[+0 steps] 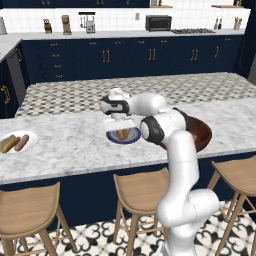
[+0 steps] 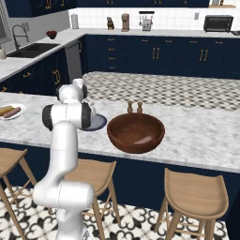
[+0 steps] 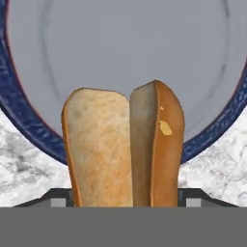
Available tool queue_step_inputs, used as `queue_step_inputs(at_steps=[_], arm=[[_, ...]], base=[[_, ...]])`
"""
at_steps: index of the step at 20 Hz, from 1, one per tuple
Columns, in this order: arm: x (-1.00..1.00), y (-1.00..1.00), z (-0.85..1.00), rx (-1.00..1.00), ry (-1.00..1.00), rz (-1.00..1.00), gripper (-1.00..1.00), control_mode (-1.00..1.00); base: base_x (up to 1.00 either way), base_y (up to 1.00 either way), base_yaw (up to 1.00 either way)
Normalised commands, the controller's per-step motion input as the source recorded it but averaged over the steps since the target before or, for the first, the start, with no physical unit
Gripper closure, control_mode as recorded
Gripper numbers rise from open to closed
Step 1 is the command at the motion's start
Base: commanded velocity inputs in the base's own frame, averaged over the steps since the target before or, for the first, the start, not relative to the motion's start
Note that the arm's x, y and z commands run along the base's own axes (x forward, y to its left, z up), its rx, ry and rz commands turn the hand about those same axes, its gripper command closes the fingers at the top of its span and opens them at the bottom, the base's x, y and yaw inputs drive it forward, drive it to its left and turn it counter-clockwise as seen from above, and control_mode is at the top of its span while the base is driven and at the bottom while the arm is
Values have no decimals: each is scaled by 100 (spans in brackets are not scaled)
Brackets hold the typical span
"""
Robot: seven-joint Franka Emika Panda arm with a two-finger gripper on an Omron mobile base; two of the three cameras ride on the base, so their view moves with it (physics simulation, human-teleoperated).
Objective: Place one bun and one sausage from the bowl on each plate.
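Observation:
A split tan bun (image 3: pixel 123 144) stands between my gripper's (image 3: pixel 125 200) dark finger tips, which press on its two sides. It hangs over the dark blue-grey plate (image 3: pixel 125 53). In the left base view the gripper (image 1: pixel 120 124) points down over that plate (image 1: pixel 111 139), with the bun (image 1: pixel 122 133) low over it; I cannot tell whether it touches. The white plate (image 1: pixel 29 136) at the far left carries a bun (image 1: pixel 8 143) and a sausage (image 1: pixel 21 143). The reddish-brown bowl (image 2: pixel 136 132) stands to the right of the blue plate (image 2: pixel 99 123).
Two small wooden shakers (image 2: pixel 134 107) stand just behind the bowl. Wooden stools (image 1: pixel 141 192) line the counter's near edge below the plates. The marble counter (image 1: pixel 70 140) runs bare between the two plates.

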Motion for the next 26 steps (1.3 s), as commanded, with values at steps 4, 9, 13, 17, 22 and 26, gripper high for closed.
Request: queue_step_inputs(at_steps=[4, 9, 13, 17, 22, 26], arm=[[1, 0, -44, 0, 0, 4, -100, -100], [-2, -4, -7, 0, -12, 1, -100, -100], [-12, -14, 22, 0, -9, 1, -100, -100], [-10, -15, 34, 0, -14, 0, -100, -100], [-15, -26, 64, 0, -20, 0, -100, -100], [-37, -55, 54, 1, -16, 0, -100, -100]], base=[[0, 0, 0], [0, 0, 0], [0, 0, 0], [0, 0, 0], [0, 0, 0], [0, 0, 0]])
